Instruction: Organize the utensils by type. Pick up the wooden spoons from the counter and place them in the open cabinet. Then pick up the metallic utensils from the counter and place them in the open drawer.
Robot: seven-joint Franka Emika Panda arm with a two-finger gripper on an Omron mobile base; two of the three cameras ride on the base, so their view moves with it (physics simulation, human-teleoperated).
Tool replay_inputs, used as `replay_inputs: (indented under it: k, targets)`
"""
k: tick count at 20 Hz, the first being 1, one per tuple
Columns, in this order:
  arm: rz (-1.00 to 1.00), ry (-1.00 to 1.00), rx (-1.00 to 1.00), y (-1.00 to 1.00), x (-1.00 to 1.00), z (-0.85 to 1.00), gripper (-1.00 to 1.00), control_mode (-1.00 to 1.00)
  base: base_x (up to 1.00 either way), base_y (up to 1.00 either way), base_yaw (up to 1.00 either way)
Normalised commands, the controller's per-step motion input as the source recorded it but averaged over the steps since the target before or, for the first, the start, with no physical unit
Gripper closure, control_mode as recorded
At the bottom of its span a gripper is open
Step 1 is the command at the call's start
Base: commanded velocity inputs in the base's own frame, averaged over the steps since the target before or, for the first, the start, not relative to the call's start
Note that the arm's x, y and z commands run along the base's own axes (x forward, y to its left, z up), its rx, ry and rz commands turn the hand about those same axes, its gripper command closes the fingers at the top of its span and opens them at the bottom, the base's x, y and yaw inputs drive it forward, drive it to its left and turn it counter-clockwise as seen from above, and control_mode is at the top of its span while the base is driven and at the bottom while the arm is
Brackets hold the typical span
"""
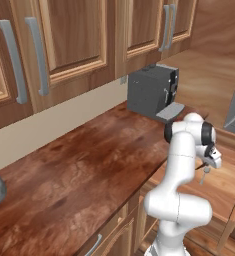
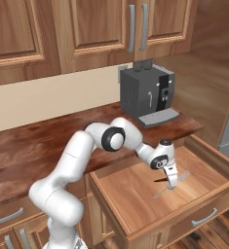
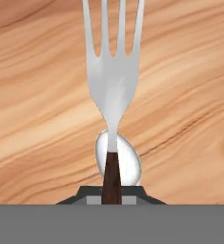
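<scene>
One fork (image 3: 113,71) – one spoon (image 3: 127,159) beneath

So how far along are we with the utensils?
Done: a metal spoon appears to lie in the open drawer. In hand: the gripper has its jaws shut on a metal fork over the drawer floor. Left: release it; the wooden spoons can't be checked from here.

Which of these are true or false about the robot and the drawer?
1. The gripper holds a fork. True.
2. The drawer is closed. False: it is pulled open under the gripper.
3. A grey coffee machine stands on the counter. True.
4. The cabinet doors above the counter hang open. False: the ones in view are shut.
</scene>
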Motion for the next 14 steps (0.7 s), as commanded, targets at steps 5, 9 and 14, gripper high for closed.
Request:
replay_inputs:
  k: [5, 9, 14]
  targets:
    - [0.0, 0.0, 0.0, -0.01, 0.18, -0.41, 1.0, -1.0, 0.0, 0.0, 0.0]
    - [0.0, 0.0, 0.0, -0.02, 0.16, -0.41, 1.0, -1.0, 0.0, 0.0, 0.0]
    - [0.0, 0.0, 0.0, 0.0, 0.17, -0.26, -1.0, -1.0, 0.0, 0.0, 0.0]
